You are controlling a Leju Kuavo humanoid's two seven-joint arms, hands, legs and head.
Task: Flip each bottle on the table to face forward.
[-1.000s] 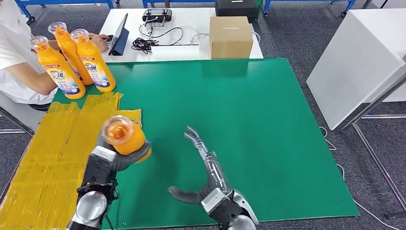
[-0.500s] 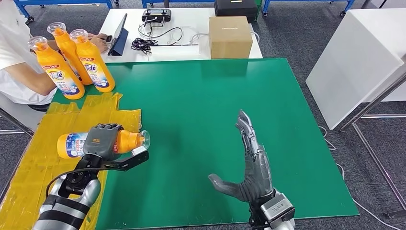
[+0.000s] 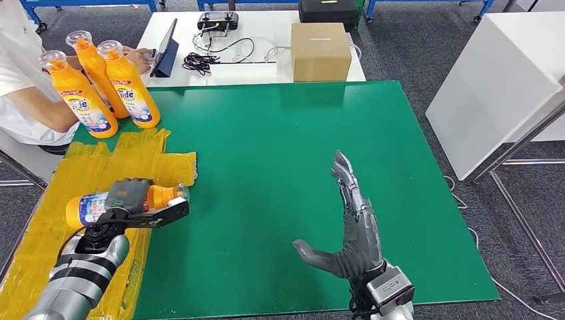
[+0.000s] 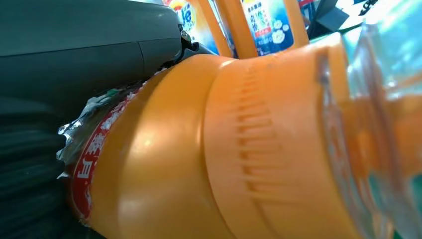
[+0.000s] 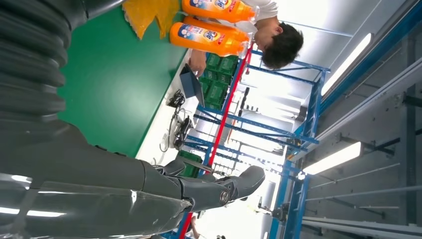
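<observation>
Three upright bottles (image 3: 110, 80) at table's far left corner, partly masking seated person (image 3: 26, 80). Left hand (image 3: 126, 199) wrapped round orange bottle (image 3: 90, 207) lying on its side over yellow sheet (image 3: 73, 200), cap toward green mat (image 3: 300, 180); label mostly left uncovered by fingers, probably facing up. Right hand (image 3: 350, 230) empty, fingers straight and spread, above mat.

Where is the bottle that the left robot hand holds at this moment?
In the head view, the bottle lies sideways in the left robot hand at the table's near left, over the yellow sheet, cap toward the green mat.
</observation>
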